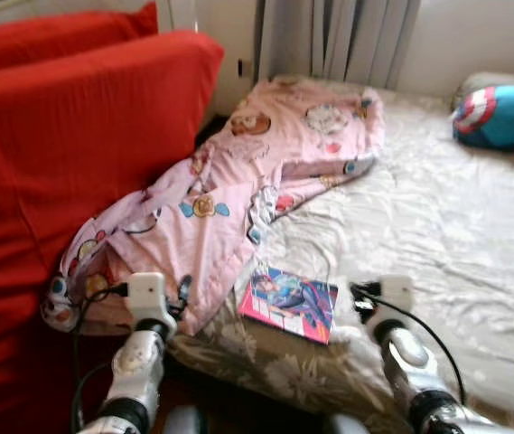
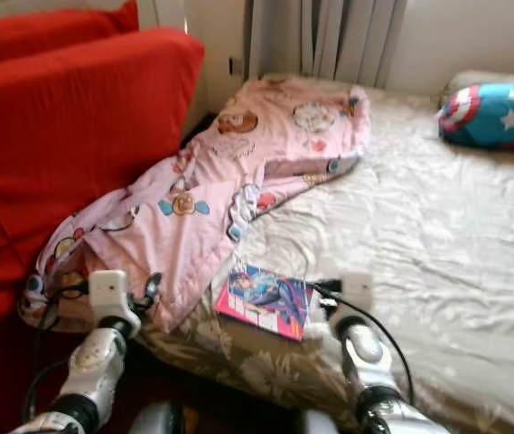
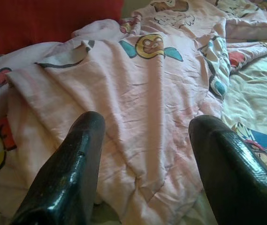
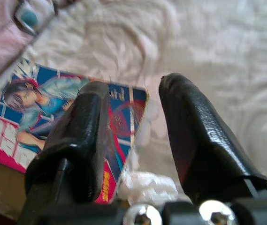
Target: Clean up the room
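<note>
Bed with a pale, creased sheet fills the right and middle of the scene. Red sofa stands along its left side.

Pink blanket with cartoon prints lies crumpled, running from the far middle of the bed down to the near left, where its lower end hangs over the bed edge against the sofa. A comic book lies flat on the near edge of the bed, cover up, just right of the blanket's near hem. A blue pillow with a star and shield print rests at the far right of the bed. Grey curtains hang behind the bed's far end.

Left gripper: jaws spread apart, nothing between them. They point at the near fold of the blanket, which lies just past the fingertips; contact cannot be told.

Right gripper: jaws spread apart, holding nothing. The right-hand corner of the comic book lies beneath and between them, with the left finger over the cover and the right finger over bare sheet. Neither finger touches the book.
</note>
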